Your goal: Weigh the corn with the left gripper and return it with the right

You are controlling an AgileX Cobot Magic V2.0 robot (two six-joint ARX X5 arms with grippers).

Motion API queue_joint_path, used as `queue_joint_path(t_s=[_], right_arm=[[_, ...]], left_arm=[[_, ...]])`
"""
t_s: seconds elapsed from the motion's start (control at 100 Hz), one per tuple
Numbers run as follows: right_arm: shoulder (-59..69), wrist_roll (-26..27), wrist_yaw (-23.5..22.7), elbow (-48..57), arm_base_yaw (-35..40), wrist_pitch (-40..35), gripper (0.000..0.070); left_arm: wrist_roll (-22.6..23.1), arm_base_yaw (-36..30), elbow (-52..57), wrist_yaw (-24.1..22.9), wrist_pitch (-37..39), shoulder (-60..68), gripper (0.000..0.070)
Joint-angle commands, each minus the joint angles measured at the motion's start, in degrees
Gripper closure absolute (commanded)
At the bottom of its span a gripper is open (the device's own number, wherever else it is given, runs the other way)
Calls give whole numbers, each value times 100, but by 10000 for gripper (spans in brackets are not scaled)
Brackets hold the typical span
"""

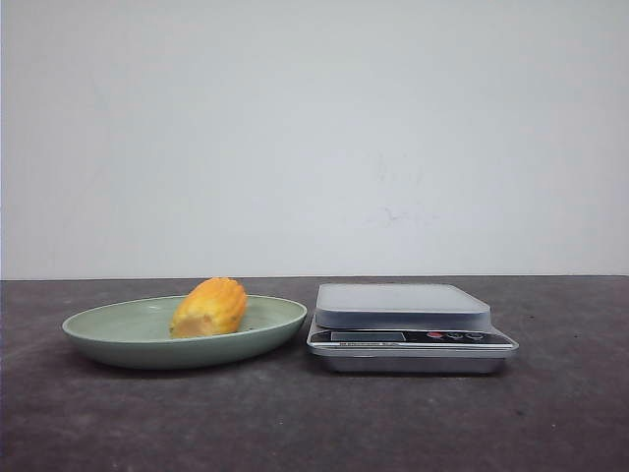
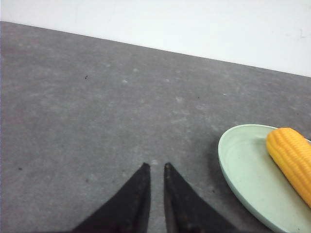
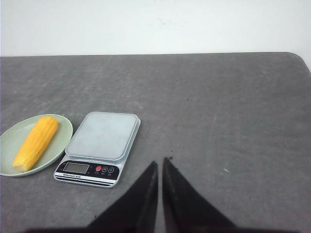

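The corn (image 1: pixel 208 307), a yellow-orange cob with a paler cut end, lies in a pale green plate (image 1: pixel 108 339) left of the silver kitchen scale (image 1: pixel 403 305), whose platform is bare. In the left wrist view the corn (image 2: pixel 291 155) and plate (image 2: pixel 240 165) lie off to one side of my left gripper (image 2: pixel 156 166), which is shut and empty above bare table. In the right wrist view my right gripper (image 3: pixel 160 161) is shut and empty, beside the scale (image 3: pixel 102 136), with the corn (image 3: pixel 36 141) on the plate (image 3: pixel 62 141) beyond it. Neither gripper shows in the front view.
The dark grey table (image 1: pixel 550 413) runs back to a white wall (image 1: pixel 314 138). The scale's display and buttons (image 3: pixel 87 168) face the front. The table's far right corner (image 3: pixel 296 56) shows in the right wrist view.
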Motion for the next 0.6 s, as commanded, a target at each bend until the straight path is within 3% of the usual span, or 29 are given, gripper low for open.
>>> queue_joint_path(t_s=[0.0,0.59], right_arm=[[11,59,0,72,17,68,691],[11,-87,46,81,17,79,691]], left_arm=[[68,11,-101,2,-26,-7,696],[68,11,-101,2,-26,-4,696]])
